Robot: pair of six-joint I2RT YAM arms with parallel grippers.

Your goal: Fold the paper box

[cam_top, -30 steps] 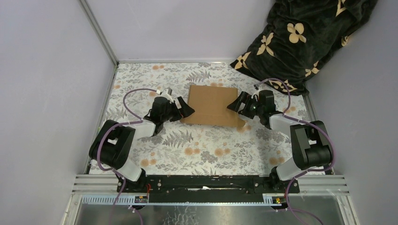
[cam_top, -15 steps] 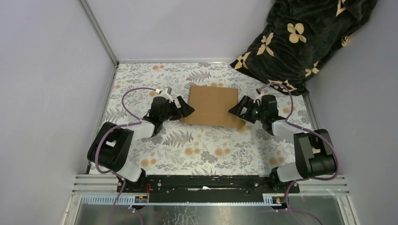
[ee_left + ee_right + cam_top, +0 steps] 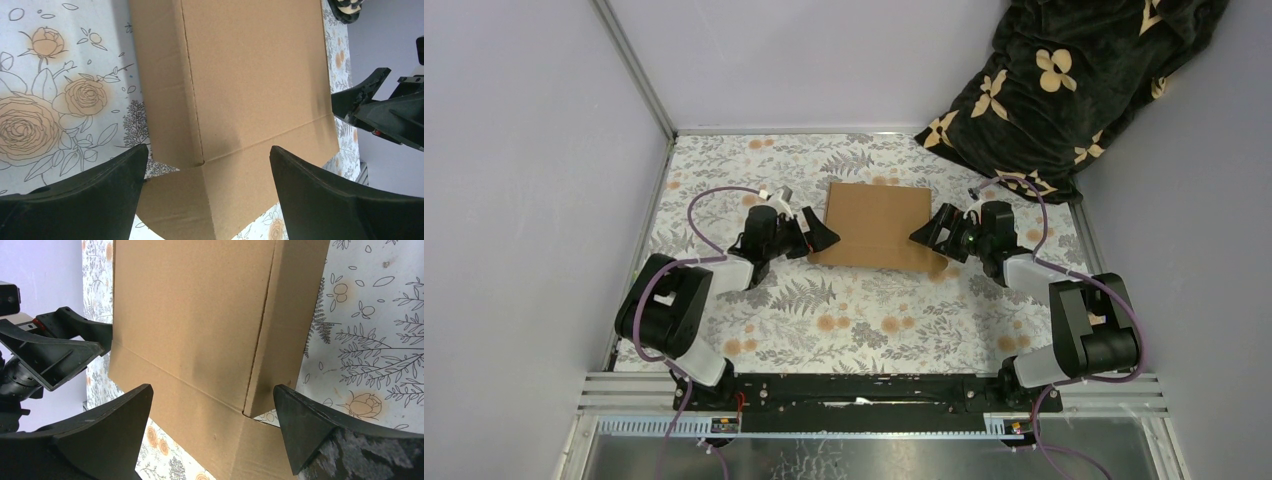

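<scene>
One paper box (image 3: 876, 226), two end effectors (left end effector (image 3: 821, 228), right end effector (image 3: 930, 226)), one blanket (image 3: 1074, 80)

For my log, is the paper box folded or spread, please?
Apparently folded: the paper box is a compact rectangle, its sides bent down at creases. Tucking: cannot tell.

I read no text, label, brand, number or sign anywhere. The paper box (image 3: 876, 225) shows plain brown faces in all views. The desk cover (image 3: 824, 330) and the dark blanket (image 3: 1074, 80) carry plant motifs only.
</scene>
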